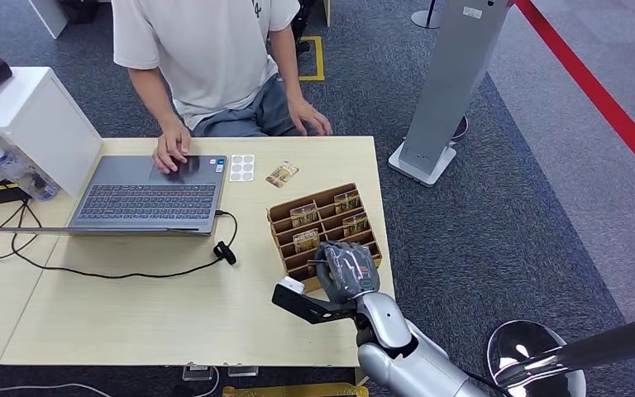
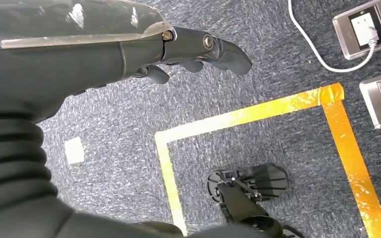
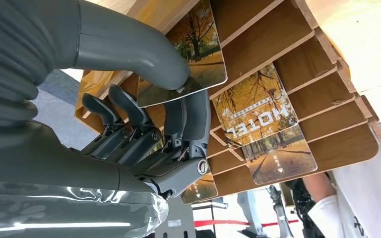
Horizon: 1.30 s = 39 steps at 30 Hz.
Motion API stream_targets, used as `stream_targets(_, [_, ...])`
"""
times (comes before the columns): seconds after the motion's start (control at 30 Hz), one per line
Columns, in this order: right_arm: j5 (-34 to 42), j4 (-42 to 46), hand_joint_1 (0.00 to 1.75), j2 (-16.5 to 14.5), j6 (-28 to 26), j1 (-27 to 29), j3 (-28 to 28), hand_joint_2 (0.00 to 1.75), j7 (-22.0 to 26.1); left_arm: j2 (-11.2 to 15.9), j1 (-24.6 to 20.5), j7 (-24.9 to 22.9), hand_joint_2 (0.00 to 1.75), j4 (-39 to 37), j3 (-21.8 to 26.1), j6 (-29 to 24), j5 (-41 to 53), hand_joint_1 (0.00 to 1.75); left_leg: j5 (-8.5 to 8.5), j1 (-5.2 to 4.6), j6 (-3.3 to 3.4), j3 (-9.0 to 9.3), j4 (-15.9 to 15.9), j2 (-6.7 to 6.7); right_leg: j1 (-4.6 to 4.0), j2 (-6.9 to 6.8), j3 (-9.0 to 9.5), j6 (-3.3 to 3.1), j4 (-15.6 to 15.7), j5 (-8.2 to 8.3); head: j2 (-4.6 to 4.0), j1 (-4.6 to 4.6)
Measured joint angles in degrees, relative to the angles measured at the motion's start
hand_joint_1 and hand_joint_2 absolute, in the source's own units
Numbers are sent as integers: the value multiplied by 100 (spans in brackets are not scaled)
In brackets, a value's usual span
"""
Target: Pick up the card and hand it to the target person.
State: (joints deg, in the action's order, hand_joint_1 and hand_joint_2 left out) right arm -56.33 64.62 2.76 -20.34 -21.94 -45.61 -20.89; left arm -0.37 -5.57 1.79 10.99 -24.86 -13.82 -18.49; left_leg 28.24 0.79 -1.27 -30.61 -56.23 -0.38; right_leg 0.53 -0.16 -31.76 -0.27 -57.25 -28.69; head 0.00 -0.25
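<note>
A wooden card rack (image 1: 285, 211) stands on the table's right part, with several autumn-tree hotel cards (image 1: 303, 215) upright in its slots. My right hand (image 1: 347, 269) is at the rack's near end. In the right wrist view that hand (image 3: 144, 124) pinches one card (image 3: 198, 49) between thumb and fingers, the card still standing in the rack (image 3: 327, 84). More cards (image 3: 263, 109) sit in neighbouring slots. A loose card (image 1: 282, 174) lies flat beyond the rack. The person (image 1: 207, 50) sits at the far side, one hand (image 1: 171, 153) on the laptop. My left hand (image 2: 178, 54) hangs over the carpet, holding nothing.
An open laptop (image 1: 145, 198) lies at the table's left, its black cable (image 1: 225, 251) trailing toward the rack. A sticker sheet (image 1: 241, 168) lies beside it. A white box (image 1: 33, 116) stands at far left, and a grey pillar stand (image 1: 446, 91) on the floor to the right.
</note>
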Motion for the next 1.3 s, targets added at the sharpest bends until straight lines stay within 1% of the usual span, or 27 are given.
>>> stream_targets(0.1, [418, 120, 164, 4, 172, -2, 11, 175, 163, 11, 0, -22, 175, 0, -31, -5, -46, 0, 0, 0, 0, 1, 0, 0, 0, 0, 0, 0, 0, 0, 0, -3])
stream_targets(0.2, [1249, 379, 164, 29, 441, -20, 31, 175, 421, 19, 0, -28, 175, 0, -58, -6, -93, 0, -1, 0, -1, 0, 0, 0, 0, 0, -1, 0, 0, 0, 0, -8])
stream_targets(0.3, [1892, 806, 164, 113, 556, -98, 74, 175, 605, 32, 0, -24, 175, 0, -87, -20, -161, 0, -1, 0, -1, -1, 0, 0, 0, 1, -2, 0, -1, 1, 0, -3])
stream_targets(0.4, [2157, 1307, 164, 189, 539, -239, 115, 175, 794, 39, 1, -11, 175, 0, -111, -53, -215, 0, -1, 0, -1, 1, 0, 2, 0, 4, -2, 0, -1, 1, 0, 2])
stream_targets(0.5, [2136, 1719, 164, 229, 444, -324, 115, 175, 940, 42, 13, -8, 175, 0, -123, -89, -274, 0, -1, 0, -1, 0, 0, 2, 0, 3, -1, 0, -1, 1, 0, 3])
stream_targets(0.63, [2138, 2007, 164, 230, 180, -373, 83, 175, 1268, 42, 26, -8, 175, 0, -126, -135, -331, 0, -1, 0, -1, -1, 0, 2, 0, 3, -1, 0, -1, 1, 0, -5])
stream_targets(0.77, [2182, 2034, 164, 155, -235, -395, 26, 175, 1724, 42, 35, -10, 175, 0, -129, -165, -375, 0, -1, 1, -1, -2, 0, 1, -1, 3, -1, 0, -1, 1, 0, -5])
stream_targets(0.9, [1882, 1951, 164, 33, -893, -378, -67, 175, 2167, 42, 46, -60, 175, 0, -130, -186, -418, 0, -1, 1, -1, -4, 0, 1, -1, 2, -1, 0, -2, 0, 0, -3])
stream_targets(1.0, [1615, 1820, 164, -59, -1315, -364, -137, 175, 2331, 42, 66, -130, 175, 0, -130, -158, -462, 0, -1, 1, -1, -4, 0, 1, -1, 2, -1, 0, -2, 0, 0, -1])
stream_targets(1.1, [1496, 1659, 58, -144, -1508, -352, -220, 175, 2410, 42, 79, -142, 175, 0, -130, -136, -482, 0, -1, 1, -1, -4, 0, 1, -1, 2, -2, 0, -2, 0, 0, 1])
stream_targets(1.13, [1493, 1609, 19, -171, -1526, -348, -244, 175, 2427, 42, 83, -137, 175, 0, -130, -120, -484, 0, -1, 1, -1, -4, 0, 1, -1, 2, -1, 0, -2, 0, 0, 1])
stream_targets(1.23, [1575, 1466, 2, -240, -1526, -344, -327, 175, 2488, 42, 94, -128, 44, 0, -132, -35, -513, 0, -1, 1, -1, -4, 0, 1, -1, 2, -1, 0, -2, 0, 0, -4])
stream_targets(1.27, [1663, 1423, 1, -263, -1507, -342, -355, 175, 2518, 42, 99, -120, 0, 0, -132, -12, -535, 0, -1, 1, -1, -4, 0, 1, -1, 2, -1, 0, -2, 0, 0, -4])
stream_targets(1.3, [1708, 1400, 0, -274, -1498, -341, -368, 175, 2532, 42, 102, -115, 0, 0, -132, -2, -546, 0, -1, 1, -1, -4, 0, 1, -1, 2, -1, 0, -2, 0, 0, -5])
